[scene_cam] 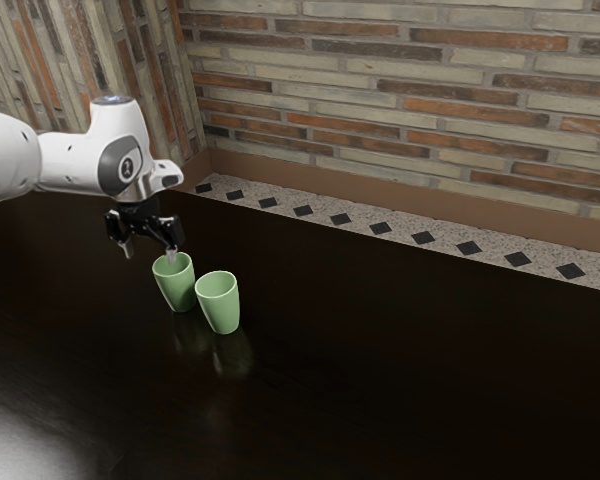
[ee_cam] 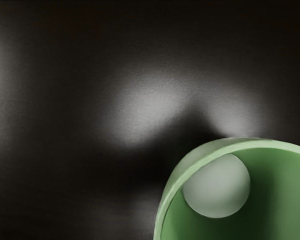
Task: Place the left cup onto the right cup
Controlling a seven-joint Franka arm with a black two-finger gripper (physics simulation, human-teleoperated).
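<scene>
The arm [scene_cam: 70, 160] is reaching in from the exterior view's left, and its gripper [scene_cam: 148, 246] is hanging point-down over the left cup [scene_cam: 176, 285]. The fingers [scene_cam: 170, 248] are standing well apart, gripping nothing. One fingertip is dipping to the cup's mouth, just at or inside the rim. The other is hanging outside the cup, toward the exterior view's left. So the rim's near-left wall is lying between the two fingers, and whether either finger is touching it cannot be told.

The left cup is standing upright on the dark table [scene_cam: 380, 360], mouth up. The right cup [scene_cam: 218, 303] is standing upright just beside it, toward the exterior view's right and a little nearer the camera. Whether the two are touching cannot be told. Both are pale green and are casting faint reflections on the glossy top.

In the wrist view the left cup [ee_cam: 270, 200] is sitting close under the hand. Its curved rim and green inside are showing, with the pale round bottom in sight. The table [ee_cam: 65, 125] around it is showing soft patches of light.

Behind the table a speckled strip with dark diamonds [scene_cam: 420, 237] is running along the foot of a brick wall [scene_cam: 400, 90].
</scene>
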